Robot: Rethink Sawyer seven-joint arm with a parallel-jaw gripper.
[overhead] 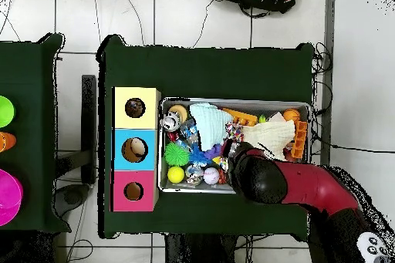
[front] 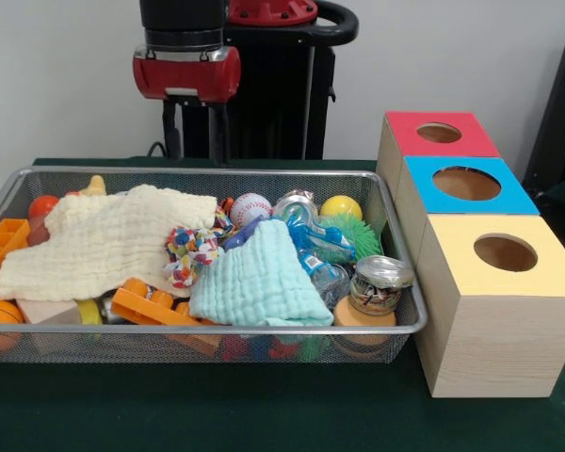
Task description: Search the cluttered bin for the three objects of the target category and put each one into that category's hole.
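Note:
A wire mesh bin (front: 207, 173) holds mixed clutter: a cream cloth (front: 104, 240), a mint cloth (front: 259, 281), a baseball (front: 250, 208), a yellow ball (front: 341, 206), a green spiky ball (front: 356, 234), an orange ball (front: 42, 205), a knotted rope toy (front: 192, 252), a clear jar (front: 379, 282) and orange blocks (front: 151, 309). My gripper (front: 198, 151) hangs open and empty above the bin's far rim, left of centre. In the overhead view the arm (overhead: 258, 175) covers it. Beside the bin stand three boxes with holes, topped red (front: 405, 141), blue (front: 424, 193) and yellow (front: 452, 273).
The boxes touch the bin's right side in the front view, and the left side in the overhead view, where they are yellow (overhead: 148, 98), blue (overhead: 119, 150) and red (overhead: 119, 191). A second table (overhead: 31, 121) at the overhead's left carries green and magenta items.

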